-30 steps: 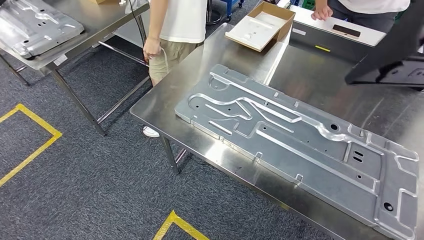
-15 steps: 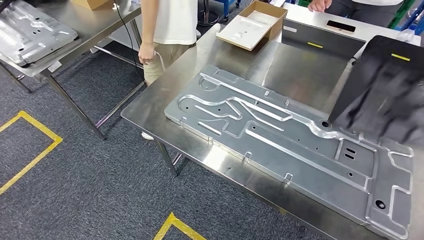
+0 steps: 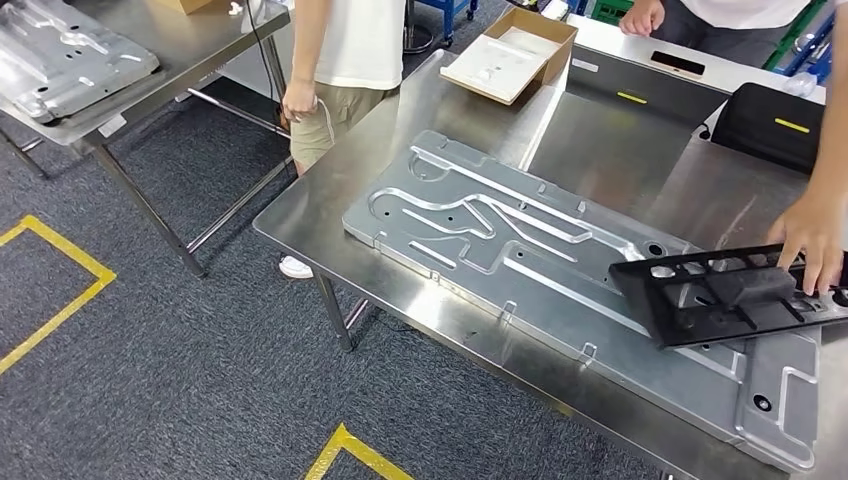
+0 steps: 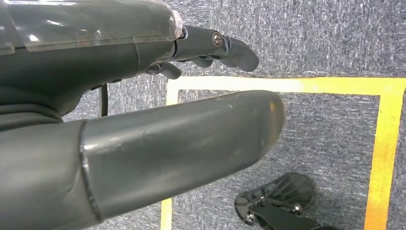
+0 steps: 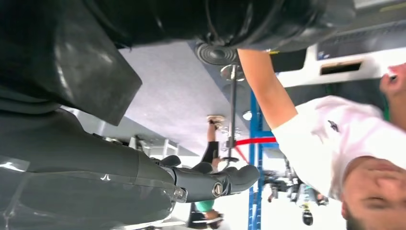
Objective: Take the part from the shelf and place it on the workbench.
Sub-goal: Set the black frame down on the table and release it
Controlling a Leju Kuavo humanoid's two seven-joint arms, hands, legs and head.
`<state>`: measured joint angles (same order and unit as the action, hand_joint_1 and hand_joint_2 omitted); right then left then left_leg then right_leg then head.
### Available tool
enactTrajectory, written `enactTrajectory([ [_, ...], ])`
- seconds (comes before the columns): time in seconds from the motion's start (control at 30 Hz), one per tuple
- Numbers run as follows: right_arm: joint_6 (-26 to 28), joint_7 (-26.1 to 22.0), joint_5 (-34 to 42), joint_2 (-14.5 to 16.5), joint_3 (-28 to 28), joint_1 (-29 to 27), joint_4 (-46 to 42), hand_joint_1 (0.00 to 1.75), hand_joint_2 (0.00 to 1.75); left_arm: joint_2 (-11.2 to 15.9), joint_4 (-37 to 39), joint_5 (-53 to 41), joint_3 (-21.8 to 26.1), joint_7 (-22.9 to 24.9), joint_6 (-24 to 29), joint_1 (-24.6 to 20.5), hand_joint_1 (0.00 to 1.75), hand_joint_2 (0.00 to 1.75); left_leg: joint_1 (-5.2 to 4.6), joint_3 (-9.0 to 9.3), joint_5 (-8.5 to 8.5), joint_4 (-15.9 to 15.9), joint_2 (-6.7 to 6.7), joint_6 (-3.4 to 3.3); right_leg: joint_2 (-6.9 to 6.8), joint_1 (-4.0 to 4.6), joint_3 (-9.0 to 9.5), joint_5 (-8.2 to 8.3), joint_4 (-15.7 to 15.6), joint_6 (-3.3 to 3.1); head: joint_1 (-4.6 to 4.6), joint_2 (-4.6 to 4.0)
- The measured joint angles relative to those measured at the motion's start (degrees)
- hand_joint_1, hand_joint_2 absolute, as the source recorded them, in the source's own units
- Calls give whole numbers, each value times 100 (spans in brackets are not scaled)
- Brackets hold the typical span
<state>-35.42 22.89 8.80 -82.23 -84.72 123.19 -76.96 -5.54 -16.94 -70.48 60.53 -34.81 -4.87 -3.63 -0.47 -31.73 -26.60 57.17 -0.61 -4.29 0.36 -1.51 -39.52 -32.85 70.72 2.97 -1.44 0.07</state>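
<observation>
Half a second ago the black part stood tilted up at the table's far right; now the flat, open-ribbed black plastic frame (image 3: pixel 735 292) lies low across the right end of the big stamped metal panel (image 3: pixel 520 250), with a person's hand (image 3: pixel 815 240) resting on its far edge. That panel, dull silver with raised channels and small holes, lies on the shiny steel workbench (image 3: pixel 330 190), whose top shows soft reflections. At the back of the bench sits an open cardboard box (image 3: pixel 515 55) holding a white sheet, and a black case with a yellow label stands at the far right. Another person in a white shirt and khaki shorts (image 3: pixel 345 60) stands by the bench's left corner. A second steel table (image 3: pixel 190 45) at upper left carries a similar metal panel (image 3: pixel 65 55). Yellow tape lines (image 3: pixel 55 275) cross the grey carpet. From the left wrist camera, the left hand (image 4: pixel 191 96) hangs over carpet and tape, thick grey thumb and darker fingers straight and apart, holding nothing. From the right wrist camera, the right hand (image 5: pixel 201 177) has its fingers (image 5: pixel 239 177) extended; black plastic fills the space beside it, and whether the hand clasps it I cannot tell.
</observation>
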Motion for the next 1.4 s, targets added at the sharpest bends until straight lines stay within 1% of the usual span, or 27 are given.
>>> enactTrajectory([
  [0.03, 43, -3, -31, -12, -34, -42, 0, 0, 0, -5, 0, -1, 1, 1, 0, 1, 0, 0, -2, -2, 0, 3, -3, 0, -2, -4, -122, -75, 261, 16, -2, 0],
  [0.07, 134, -3, -70, -25, -70, -83, 0, 0, 0, -11, 0, -1, 1, 1, 0, 3, 0, 0, -3, -3, -3, 11, -3, 3, -4, -11, -150, -33, 323, 27, -1, 0],
  [0.1, 267, -12, -93, -39, -97, -123, 1, 0, 0, -17, 0, -1, 2, 1, 0, 4, 0, 0, -3, -1, -10, 22, -1, 8, -7, -18, -63, 117, 151, 32, -1, 0],
  [0.13, 451, -46, -71, -51, -114, -175, -1, 0, 0, -24, 0, -1, 2, 1, 1, 6, 0, 0, -3, 3, -23, 41, 1, 21, -11, -26, 121, 332, -213, 32, -1, 0],
  [0.2, 825, -155, 68, -75, -128, -320, -10, 0, 0, -31, 0, 1, 10, 2, 4, 5, 0, 0, -14, -7, -62, 96, 5, 65, -13, -17, 466, 603, -920, 0, -2, 0],
  [0.23, 969, -207, 140, -87, -132, -401, -23, 0, 0, -32, 0, 1, 18, 3, 7, 1, 0, 0, -24, -19, -76, 120, 5, 90, -10, -3, 545, 647, -1105, -29, -3, 0],
  [0.3, 1131, -246, 196, -122, -138, -524, -50, 0, 0, -32, 0, 1, 30, 3, 12, -4, 0, 0, -41, -35, -85, 138, 5, 129, 0, 22, 540, 643, -1158, -95, -5, 0],
  [0.37, 1297, -235, 180, -166, -140, -623, -87, 0, 0, -33, 0, 1, 32, 3, 17, 1, 0, 0, -41, -61, -145, 191, 9, 183, -6, -7, 547, 652, -1173, -158, -5, 0],
  [0.43, 1565, -190, 96, -220, -140, -723, -155, 0, 0, -35, 0, 0, 34, 5, 26, 3, 0, 0, -27, -233, -406, 592, 18, 247, -12, -34, 559, 662, -1194, -216, -8, 0],
  [0.5, 1898, -88, -50, -342, -155, -813, -251, 0, 0, -36, 0, -2, 48, 21, 37, 3, 0, 0, -3, -585, -772, 1359, 22, 283, -17, -31, 555, 658, -1195, -239, -10, 0],
  [0.53, 2055, -15, -141, -450, -170, -846, -306, 0, 0, -37, 0, -3, 61, 36, 41, 7, 0, 0, 6, -738, -874, 1672, 22, 290, -21, -30, 556, 655, -1194, -242, -10, 0],
  [0.57, 2172, 58, -243, -593, -189, -863, -370, 0, 0, -38, 0, -7, 77, 52, 44, 13, 0, 0, 12, -804, -864, 1794, 22, 290, -30, -29, 562, 650, -1193, -242, -9, 0],
  [0.6, 2245, 126, -364, -769, -204, -864, -441, 0, 0, -39, 0, -11, 96, 68, 46, 23, 0, 0, 15, -759, -745, 1686, 22, 282, -38, -28, 574, 640, -1192, -238, -9, 0],
  [0.7, 2026, 166, -893, -1533, -220, -593, -715, 0, 0, -39, -1, -20, 148, 115, 62, 73, 0, 0, 4, -215, -212, 553, 58, 217, -100, -23, 635, 589, -1188, -194, -9, 0],
  [0.77, 1589, 48, -1284, -2053, -229, -229, -902, 0, 0, -38, -2, -32, 188, 135, 69, 127, 0, 0, -19, -15, -129, 154, 82, 179, -130, -13, 647, 575, -1193, -144, -8, 0],
  [0.87, 1212, -2, -1533, -2507, -240, 150, -1104, 0, 0, -40, -2, -64, 251, 140, 70, 166, 0, 0, -34, 36, -112, 57, 41, 99, -89, -36, 660, 567, -1207, -53, -7, 0],
  [0.9, 1196, 22, -1535, -2595, -241, 234, -1148, 0, 0, -43, -2, -74, 266, 140, 70, 159, 0, 0, -27, 62, -89, 9, 18, 63, -69, -42, 629, 490, -1121, -28, -6, 0],
  [0.93, 1199, 53, -1525, -2668, -246, 304, -1187, 0, 0, -45, -2, -82, 278, 140, 70, 147, 0, 0, -17, 87, -64, -33, -3, 30, -54, -45, 543, 345, -918, -8, -4, 0],
  [1.0, 1212, 96, -1500, -2793, -271, 394, -1251, 0, 0, -47, -2, -88, 296, 141, 70, 130, 0, 0, -15, 91, -47, -54, -33, 2, -46, -43, 231, -44, -224, 23, -4, 0],
  [1.03, 1214, 108, -1493, -2846, -292, 421, -1272, 0, 0, -47, -2, -90, 305, 141, 70, 126, 0, 0, -19, 86, -46, -51, -42, -3, -45, -42, 81, -175, 107, 35, -4, 0],
  [1.07, 1215, 110, -1487, -2892, -311, 442, -1287, 0, 0, -47, -2, -92, 312, 141, 70, 125, 0, 0, -22, 85, -47, -46, -47, -4, -45, -43, 12, -197, 276, 42, -5, 0],
  [1.1, 1215, 112, -1483, -2930, -325, 464, -1301, 0, 0, -48, -2, -94, 317, 141, 70, 126, 0, 0, -25, 85, -49, -37, -49, -3, -46, -43, 48, -109, 233, 44, -5, 0],
  [1.13, 1218, 117, -1481, -2958, -330, 487, -1315, 0, 0, -49, -2, -97, 321, 143, 70, 127, 0, 0, -25, 90, -54, -25, -50, 2, -47, -43, 193, 65, -27, 42, -5, 0],
  [1.2, 1221, 156, -1518, -3026, -330, 580, -1346, 0, 0, -53, -2, -119, 324, 168, 70, 119, 0, 0, -34, 94, -76, 17, -42, 30, -52, -30, 617, 392, -830, 18, -5, 0],
  [1.27, 948, 41, -1914, -3144, -328, 1015, -1321, 0, 0, -56, -2, -197, 325, 250, 70, 114, 0, 0, -48, 88, -92, 48, -23, 74, -55, 1, 822, 495, -1257, -41, -7, 0],
  [1.33, 101, -546, -3115, -3257, -277, 1985, -1178, 0, 0, -56, -3, -311, 327, 358, 69, 137, 0, 0, -61, 88, -93, 49, -8, 122, -60, 7, 813, 499, -1274, -107, -7, 0],
  [1.4, -1172, -1678, -5122, -3318, -46, 3082, -1059, 0, 0, -55, -4, -402, 334, 432, 67, 172, 0, 0, -60, 48, -197, 160, 4, 190, -65, -27, 822, 516, -1295, -168, -7, 0],
])
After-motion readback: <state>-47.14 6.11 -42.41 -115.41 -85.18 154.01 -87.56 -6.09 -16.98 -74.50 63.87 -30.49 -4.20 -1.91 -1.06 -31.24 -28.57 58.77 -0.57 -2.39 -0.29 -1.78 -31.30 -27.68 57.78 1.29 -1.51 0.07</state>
